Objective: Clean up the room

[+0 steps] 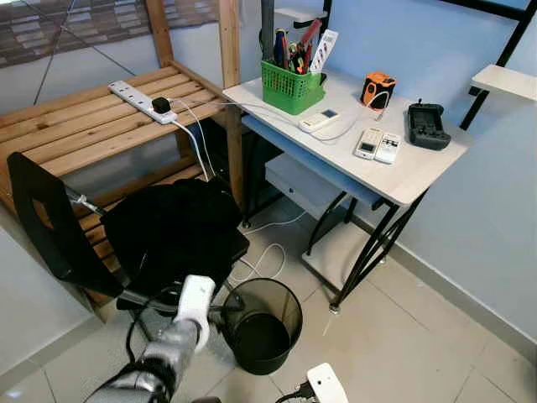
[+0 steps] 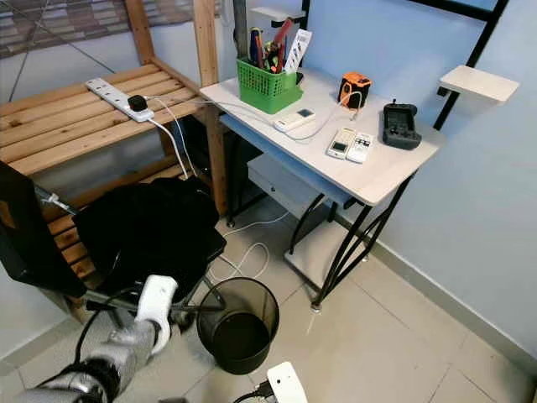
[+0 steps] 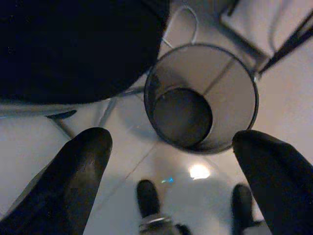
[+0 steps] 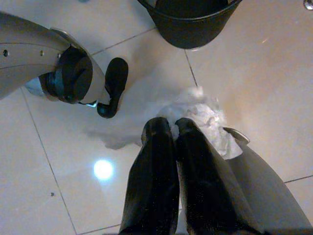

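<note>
Black wire-mesh wastebasket (image 1: 262, 323) stands on the pale tiled floor (image 1: 403, 336) in the left eye view, at 5 o'clock from the black padded chair (image 1: 164, 231) and at 7 o'clock from the white desk (image 1: 403, 168). The desk carries a green plastic basket of tools (image 1: 291, 84), three white remotes (image 1: 377, 144) and a black controller (image 1: 426, 126). A white power strip (image 1: 141, 101) lies on the wooden slatted shelf (image 1: 75, 126). The silver left arm (image 1: 172, 348) reaches toward the basket rim.

Left wrist view: the left gripper (image 3: 176, 161) hangs beside the open wastebasket, fingers spread well apart with nothing between them.

Right wrist view: the right gripper (image 4: 173, 128) holds its fingers together, clamped on a crumpled white paper wad (image 4: 205, 120), which sits over the floor at 6 o'clock from the wastebasket.
</note>
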